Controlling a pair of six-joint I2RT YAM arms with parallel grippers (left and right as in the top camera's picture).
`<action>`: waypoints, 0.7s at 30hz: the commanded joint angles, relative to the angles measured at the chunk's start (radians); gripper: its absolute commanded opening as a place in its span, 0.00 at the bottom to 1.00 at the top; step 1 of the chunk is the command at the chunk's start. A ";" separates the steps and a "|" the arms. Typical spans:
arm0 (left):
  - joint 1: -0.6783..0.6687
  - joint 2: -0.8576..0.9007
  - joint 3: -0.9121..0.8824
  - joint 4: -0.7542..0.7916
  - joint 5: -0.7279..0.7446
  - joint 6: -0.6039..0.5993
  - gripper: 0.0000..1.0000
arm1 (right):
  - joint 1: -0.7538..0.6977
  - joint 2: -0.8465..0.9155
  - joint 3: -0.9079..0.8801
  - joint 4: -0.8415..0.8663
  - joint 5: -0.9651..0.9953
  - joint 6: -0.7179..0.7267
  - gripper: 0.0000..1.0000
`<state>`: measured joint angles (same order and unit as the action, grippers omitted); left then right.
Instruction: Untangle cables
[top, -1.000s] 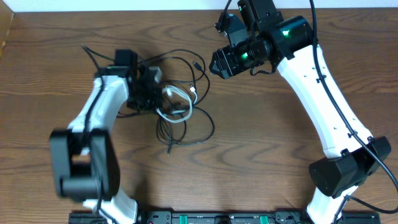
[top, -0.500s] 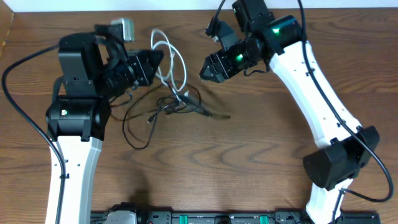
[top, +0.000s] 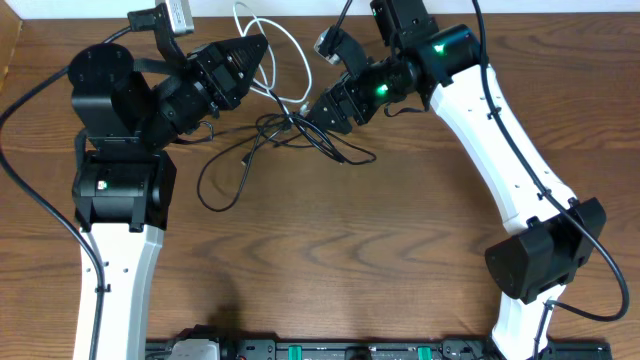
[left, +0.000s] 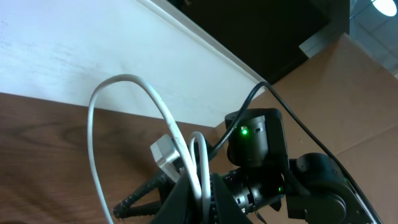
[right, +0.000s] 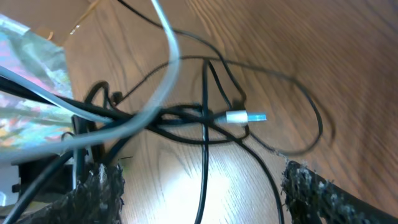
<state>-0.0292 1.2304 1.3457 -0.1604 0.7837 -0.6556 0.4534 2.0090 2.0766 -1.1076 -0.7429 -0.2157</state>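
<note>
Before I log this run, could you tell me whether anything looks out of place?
Yes: the black cables are knotted in a clump, and the white cable, pinched in the left gripper, runs into that clump.

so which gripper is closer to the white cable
Left. The left gripper is clamped on the white cable; the right gripper is open beside it, over the black cables.

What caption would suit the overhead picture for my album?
Left gripper pinches a white cable above tangled black cables; the open right gripper hovers beside them.
</note>
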 joint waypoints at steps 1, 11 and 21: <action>0.000 -0.016 0.011 0.005 0.016 -0.011 0.07 | -0.040 0.005 0.002 0.013 -0.131 -0.037 0.77; 0.000 -0.002 0.011 -0.021 0.017 -0.008 0.07 | -0.114 0.005 0.002 0.015 -0.462 -0.123 0.72; 0.000 -0.002 0.011 -0.021 0.017 -0.008 0.07 | 0.067 0.005 0.002 -0.120 -0.163 -0.294 0.32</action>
<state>-0.0292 1.2324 1.3457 -0.1890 0.7841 -0.6582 0.4992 2.0090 2.0766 -1.2160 -1.0000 -0.4656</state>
